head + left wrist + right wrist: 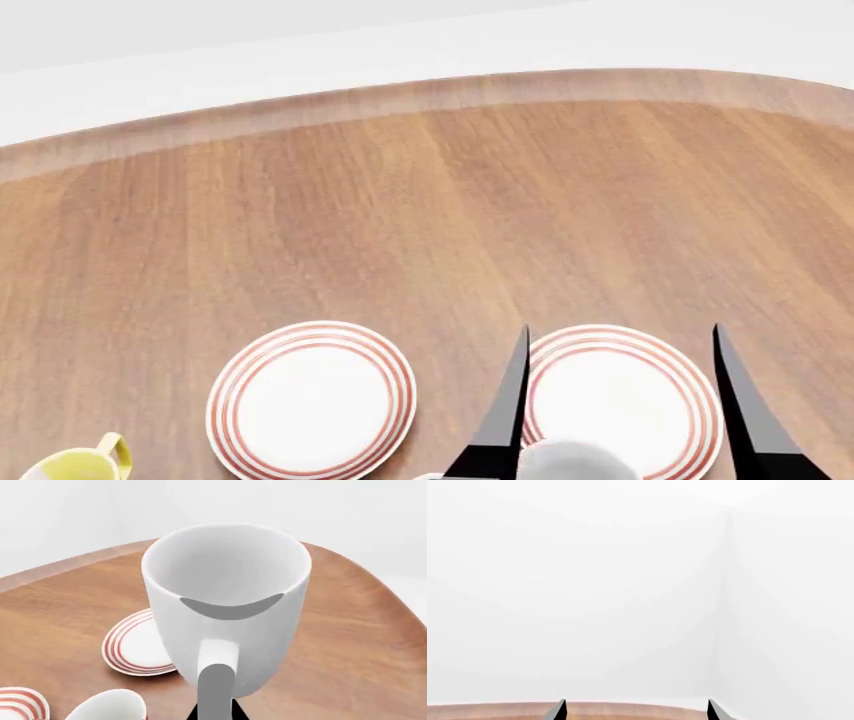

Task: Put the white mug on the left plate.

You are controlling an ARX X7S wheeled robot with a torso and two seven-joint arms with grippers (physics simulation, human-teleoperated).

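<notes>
Mug position check – white mug not on left plate

Left gripper (215, 714): its 2 dark finger tips sit tight on either side of the white mug's (227, 605) loop handle, closed on it. The mug is upright, mouth open to the left wrist camera. It stands in front of 1 red-ringed plate (133, 647); which plate that is cannot be told from this view.

Right gripper (618, 330): wide open, nothing between its 2 black fingers, pointing forward at the wall.

Head view: the left plate (310, 402) lies bare on the wooden table (441, 200), just beside the right plate. A pale rounded shape at the bottom edge, by the right plate – possibly the mug – is too cropped to identify. A yellow-handled mug (83, 462) sits at the near left.
</notes>
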